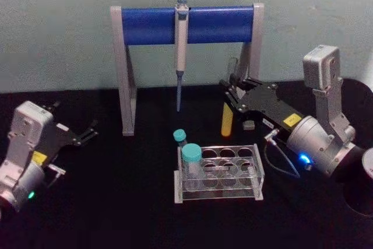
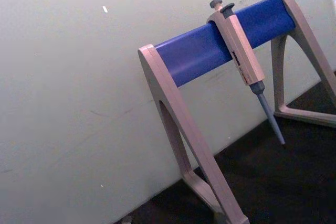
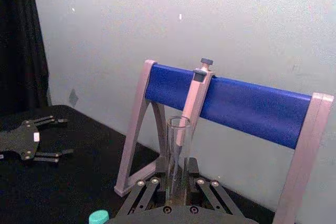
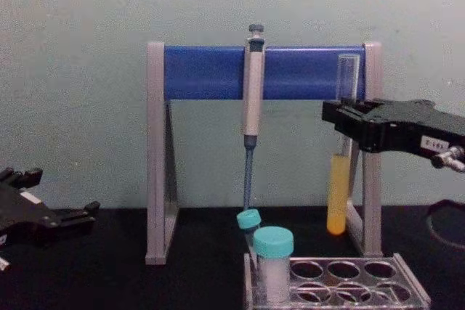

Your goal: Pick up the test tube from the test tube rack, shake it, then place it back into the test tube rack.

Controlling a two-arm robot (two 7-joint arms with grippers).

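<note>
Right hand [image 1: 228, 90] grips my test tube [image 4: 338, 194] upright just behind the test tube rack [image 1: 257, 174]; chest view shows yellow-orange liquid in its lower part, right wrist view its uncapped rim. Two teal-capped vials stand in the rack; my left hand [image 1: 88, 132] is parked, splayed wide

In the chest view the black body of the right pincer [image 4: 338, 117] covers the middle of the test tube [image 4: 338, 194], so the grip on the glass is hidden. The bottom edge there cuts off the near side of the test tube rack [image 4: 407, 290], and the left edge cuts off most of the left pincer [image 4: 69, 194]. In the right wrist view the tube's lower end sits behind the pincer's own frame.
</note>
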